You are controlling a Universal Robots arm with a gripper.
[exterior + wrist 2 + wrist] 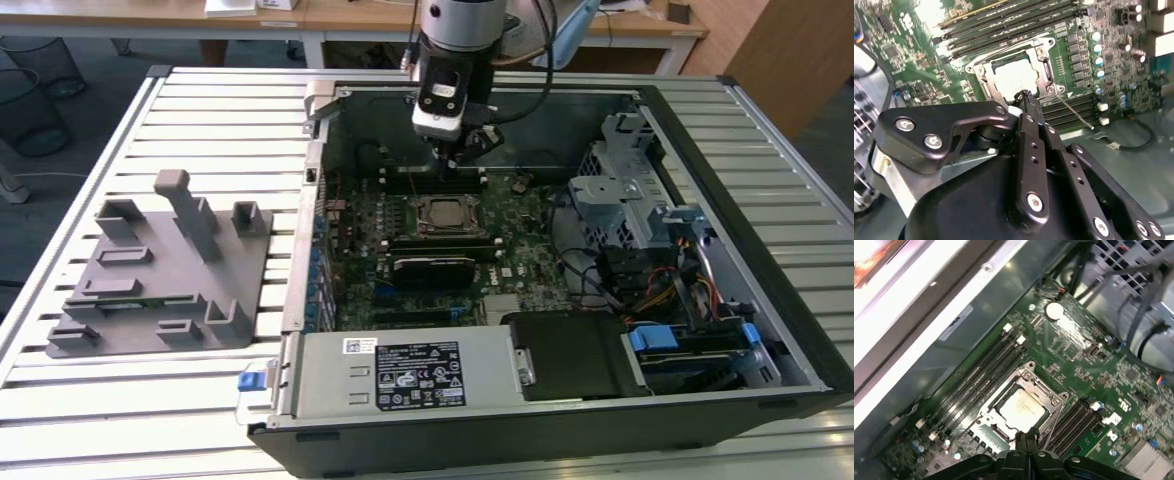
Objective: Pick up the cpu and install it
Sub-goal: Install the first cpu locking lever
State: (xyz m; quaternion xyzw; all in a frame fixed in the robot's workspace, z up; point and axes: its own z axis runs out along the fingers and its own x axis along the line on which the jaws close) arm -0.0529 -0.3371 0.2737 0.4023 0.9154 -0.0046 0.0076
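Note:
The cpu [442,214] lies flat inside the metal-framed socket [414,229] on the green motherboard of the open computer case; its silver top also shows in both wrist views [1013,76] [1023,409]. My gripper [458,156] hangs above the board, just behind the socket toward the case's back wall. In the wrist views its black fingers meet tip to tip [1024,96] [1024,438] over the socket's edge, shut with nothing between them and apart from the cpu.
Memory slots [985,371] run beside the socket. A grey fixture plate [154,270] with upright posts lies on the slatted table at the exterior view's left. The power supply [400,375], drive cage [630,190] and cables [661,290] crowd the case.

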